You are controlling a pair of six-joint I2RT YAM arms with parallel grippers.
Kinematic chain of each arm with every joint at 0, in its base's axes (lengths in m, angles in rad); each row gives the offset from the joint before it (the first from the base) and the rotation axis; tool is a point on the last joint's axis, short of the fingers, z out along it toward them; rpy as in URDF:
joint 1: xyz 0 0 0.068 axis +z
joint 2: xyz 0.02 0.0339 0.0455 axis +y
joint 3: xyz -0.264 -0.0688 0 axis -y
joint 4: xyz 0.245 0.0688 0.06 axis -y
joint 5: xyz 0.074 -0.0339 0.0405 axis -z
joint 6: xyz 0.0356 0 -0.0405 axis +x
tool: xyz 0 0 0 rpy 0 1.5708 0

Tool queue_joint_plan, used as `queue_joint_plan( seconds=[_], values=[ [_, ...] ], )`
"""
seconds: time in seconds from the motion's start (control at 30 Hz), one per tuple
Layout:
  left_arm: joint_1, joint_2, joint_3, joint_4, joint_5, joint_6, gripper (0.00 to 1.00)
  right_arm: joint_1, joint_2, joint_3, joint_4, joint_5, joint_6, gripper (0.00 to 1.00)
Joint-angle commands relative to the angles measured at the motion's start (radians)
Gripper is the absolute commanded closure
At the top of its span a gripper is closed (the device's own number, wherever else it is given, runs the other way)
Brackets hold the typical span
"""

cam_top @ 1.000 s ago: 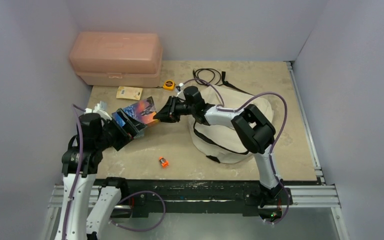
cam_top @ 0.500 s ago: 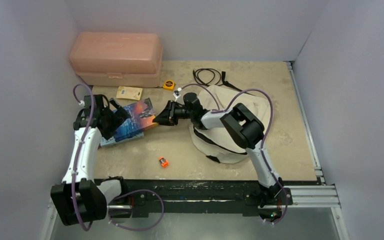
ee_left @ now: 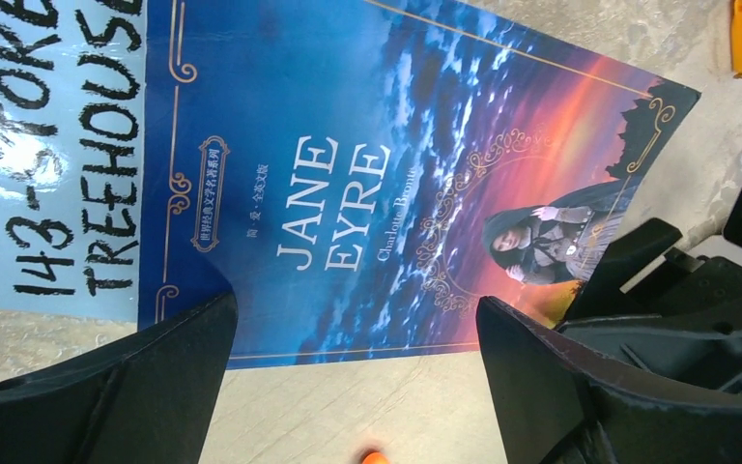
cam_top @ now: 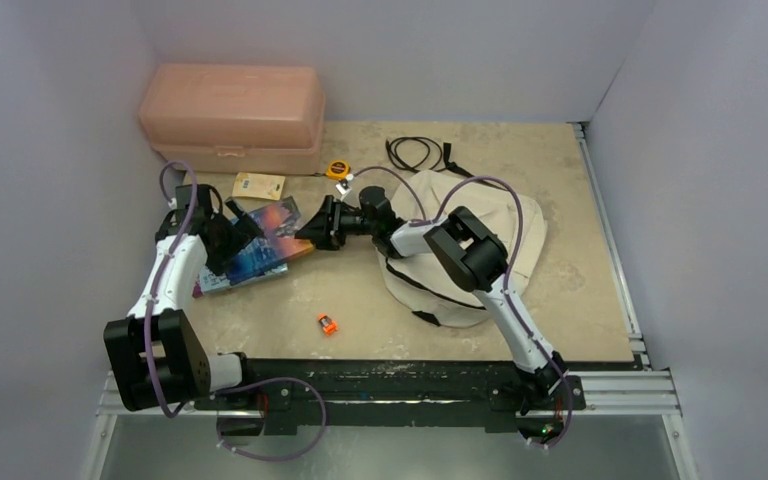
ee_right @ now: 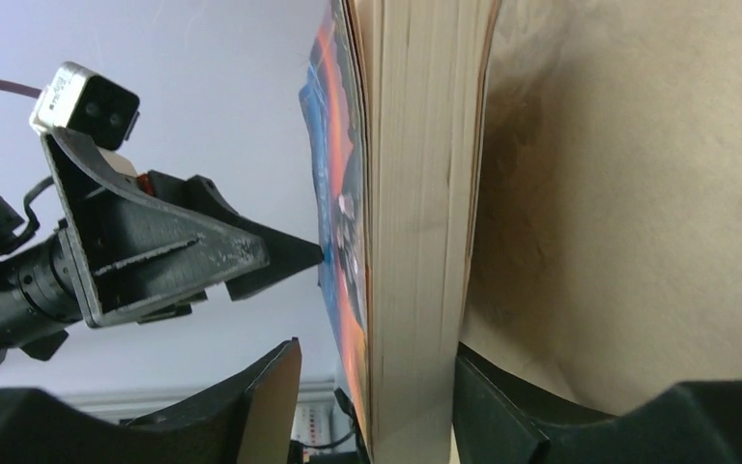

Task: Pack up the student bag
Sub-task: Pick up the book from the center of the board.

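Student bag, a beige soft fabric backpack with black straps (cam_top: 532, 232), lies slumped on the stone-coloured table (cam_top: 360, 300) to the right of the blue "Jane Eyre" paperback book (ee_left: 396, 174), the right arm (cam_top: 460, 250) stretched across it. The right gripper (ee_right: 375, 358) straddles the book's right-hand page edge, its jaws parted with a gap showing on the cover side. The left gripper (ee_left: 356, 314) hangs over the book's left part, its jaws spread wide above the cover.
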Motion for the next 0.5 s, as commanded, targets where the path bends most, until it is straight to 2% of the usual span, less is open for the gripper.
queue_joint_plan(
  seconds=[0.0, 0.1, 0.2, 0.27, 0.47],
  values=[
    [0.006, 0.012, -0.018, 0.041, 0.034, 0.003, 0.06, 0.017, 0.033, 0.111, 0.099, -0.014, 0.039, 0.38],
    [0.005, 0.006, -0.022, 0.042, 0.039, 0.005, 0.06, 0.029, 0.073, 0.179, 0.105, -0.015, 0.066, 0.36],
    [0.006, -0.008, -0.016, 0.030, 0.050, 0.008, 0.07, 0.030, 0.082, 0.202, 0.144, -0.004, 0.113, 0.44],
    [0.006, -0.034, -0.006, 0.014, 0.060, 0.018, 0.08, 0.029, 0.062, 0.180, 0.153, 0.002, 0.130, 0.54],
    [0.005, -0.201, -0.007, -0.033, 0.176, 0.062, 0.05, 0.004, -0.088, 0.063, 0.172, 0.017, 0.151, 0.95]
  ],
)
